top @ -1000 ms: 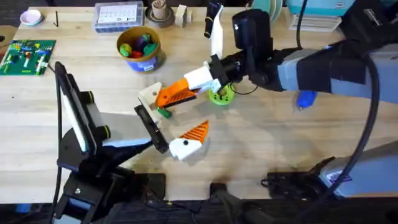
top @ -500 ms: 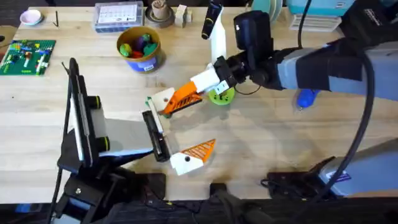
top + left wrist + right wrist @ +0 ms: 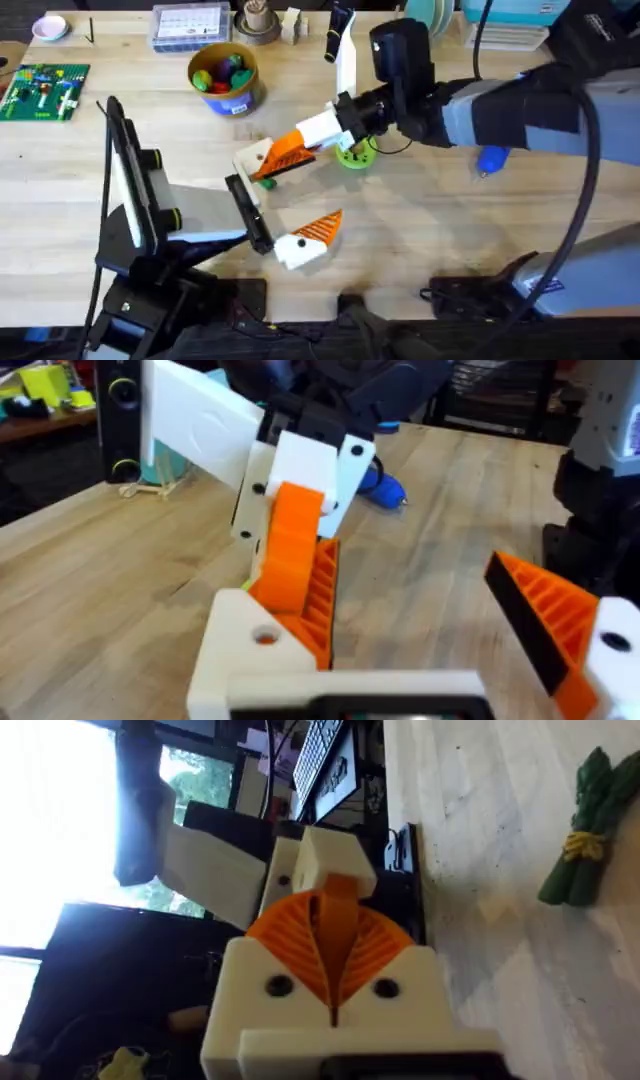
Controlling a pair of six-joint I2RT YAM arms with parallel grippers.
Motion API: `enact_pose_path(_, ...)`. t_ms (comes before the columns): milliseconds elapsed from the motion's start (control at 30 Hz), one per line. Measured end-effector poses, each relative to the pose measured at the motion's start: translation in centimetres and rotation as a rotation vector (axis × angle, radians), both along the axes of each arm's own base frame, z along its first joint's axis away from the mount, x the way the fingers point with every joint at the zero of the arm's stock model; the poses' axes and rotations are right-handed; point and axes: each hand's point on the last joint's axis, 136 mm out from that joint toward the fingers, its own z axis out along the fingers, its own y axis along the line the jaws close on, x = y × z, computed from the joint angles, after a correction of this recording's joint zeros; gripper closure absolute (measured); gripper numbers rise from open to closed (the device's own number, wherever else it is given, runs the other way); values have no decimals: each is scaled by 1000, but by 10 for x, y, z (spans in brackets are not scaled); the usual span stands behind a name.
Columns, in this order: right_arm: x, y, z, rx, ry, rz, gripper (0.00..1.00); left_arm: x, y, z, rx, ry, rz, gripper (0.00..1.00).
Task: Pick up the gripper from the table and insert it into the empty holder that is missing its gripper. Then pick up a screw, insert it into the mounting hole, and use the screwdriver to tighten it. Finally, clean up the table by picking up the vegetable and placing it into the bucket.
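I pinch the gripper (image 3: 335,925) between the pads of my right gripper (image 3: 300,150) at the empty holder (image 3: 252,158), which my left gripper (image 3: 270,210), jaws spread, presents; I judge alignment incomplete; I should seat it squarely, slowly.

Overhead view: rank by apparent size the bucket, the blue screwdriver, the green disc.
1. Bucket, clearly largest.
2. Green disc and screwdriver: unsure. Both are partly hidden by the right arm, so what shows of each looks about alike and I won't rank them.
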Motion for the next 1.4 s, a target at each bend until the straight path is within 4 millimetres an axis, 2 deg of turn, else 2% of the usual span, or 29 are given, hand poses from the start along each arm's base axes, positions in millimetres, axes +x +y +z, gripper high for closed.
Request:
enact_pose_path(567, 6, 6, -5, -36, 8, -48, 991, 10, 5, -3, -1, 29, 68, 7)
enact_pose_path(700, 7, 7, -6, -42, 7, -57, 877, 12, 6, -3, -1, 29, 79, 8)
enact_pose_path(967, 12, 4, -7, -46, 4, -77, 722, 11, 6, -3, -1, 26, 77, 7)
enact_pose_path(1200, 33, -13, -6, -41, 6, -135, 632, 6, 2, -2, 0, 21, 45, 7)
enact_pose_path(1400, 33, -15, -4, -31, 10, -126, 600, 6, 2, -2, 1, 18, 45, 7)
